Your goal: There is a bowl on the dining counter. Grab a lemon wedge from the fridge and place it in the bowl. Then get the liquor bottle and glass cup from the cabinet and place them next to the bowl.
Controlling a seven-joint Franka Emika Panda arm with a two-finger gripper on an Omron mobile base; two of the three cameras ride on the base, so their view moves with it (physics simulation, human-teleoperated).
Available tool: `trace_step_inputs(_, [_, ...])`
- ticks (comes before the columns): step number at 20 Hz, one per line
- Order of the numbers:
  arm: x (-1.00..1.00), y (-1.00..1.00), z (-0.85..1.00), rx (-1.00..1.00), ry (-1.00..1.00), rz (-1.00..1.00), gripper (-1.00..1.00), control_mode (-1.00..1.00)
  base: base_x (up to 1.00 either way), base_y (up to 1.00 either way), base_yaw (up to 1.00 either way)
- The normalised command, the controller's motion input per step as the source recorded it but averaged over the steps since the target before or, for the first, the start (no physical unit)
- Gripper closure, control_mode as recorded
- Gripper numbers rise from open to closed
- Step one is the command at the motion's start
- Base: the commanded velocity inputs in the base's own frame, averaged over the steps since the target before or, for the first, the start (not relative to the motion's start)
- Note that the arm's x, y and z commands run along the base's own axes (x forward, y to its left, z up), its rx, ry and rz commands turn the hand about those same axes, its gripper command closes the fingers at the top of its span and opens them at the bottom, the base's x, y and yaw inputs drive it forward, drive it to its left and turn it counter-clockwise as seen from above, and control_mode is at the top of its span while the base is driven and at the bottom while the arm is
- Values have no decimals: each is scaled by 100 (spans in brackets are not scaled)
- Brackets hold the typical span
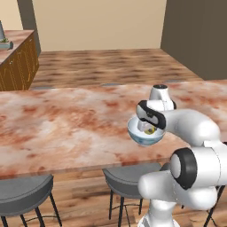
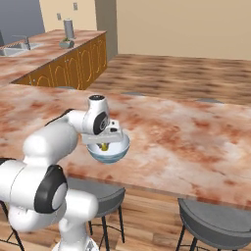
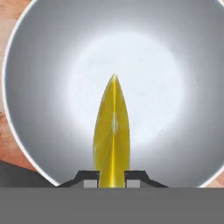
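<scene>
- Across your left and right base views runs the tabletop (image 1: pixel 66 128), a long slab of reddish marbled stone, with wooden floor beyond it.
- Under its near edge you can see grey stools (image 2: pixel 215 223) on thin dark legs.
- Over on the far side of the right base view stands a wooden cabinet run (image 2: pixel 73 66) with its own stone top.
- Near the tabletop's front edge sits the bowl (image 1: pixel 145 135), pale blue-white outside, grey inside in your hand view.
- Directly above the bowl hang the fingers (image 3: pixel 112 178), pointing down into it.
- Between them you see the lemon wedge (image 3: pixel 112 135), yellow, tip toward the bowl's bottom; the fingers are clamped on it.
</scene>
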Motion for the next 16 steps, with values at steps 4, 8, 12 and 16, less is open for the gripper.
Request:
trace_step_inputs(4, [9,-15,1,0,2,0,-100,-100,0,0,0])
trace_step_inputs(8, [0,-18,23,4,0,0,-100,-100,0,0,0])
trace_step_inputs(12, [-34,8,58,2,-3,4,-100,-100,0,0,0])
trace_step_inputs(16, [-69,52,79,0,-5,5,-100,-100,0,0,0])
